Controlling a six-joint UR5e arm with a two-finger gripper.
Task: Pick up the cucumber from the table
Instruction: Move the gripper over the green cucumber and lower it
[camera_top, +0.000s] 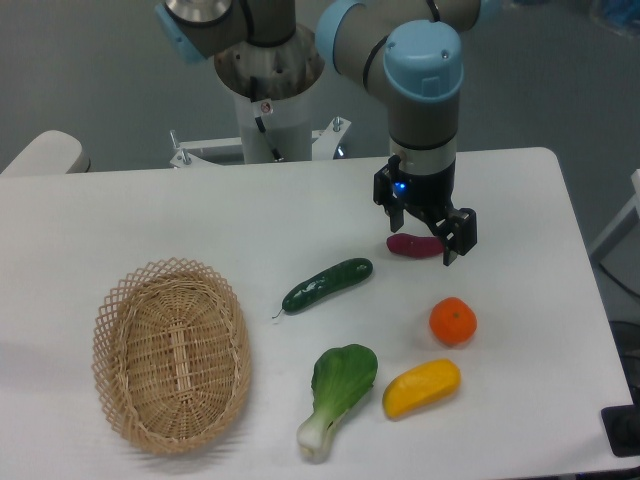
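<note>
Spread, empty gripper (425, 232) over a purple vegetable (414, 245); risks nudging it while crossing toward the cucumber (327, 284) at eight o'clock.

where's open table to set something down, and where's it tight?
Bare table runs along the back edge, left of the gripper and behind the basket and cucumber. Another free strip lies right of the orange. Crowded: front right, where bok choy, yellow squash and orange cluster.

White table (150, 215) carries basket (172, 354), cucumber (327, 284), bok choy (337, 397), squash (421, 388), orange (452, 321).
</note>
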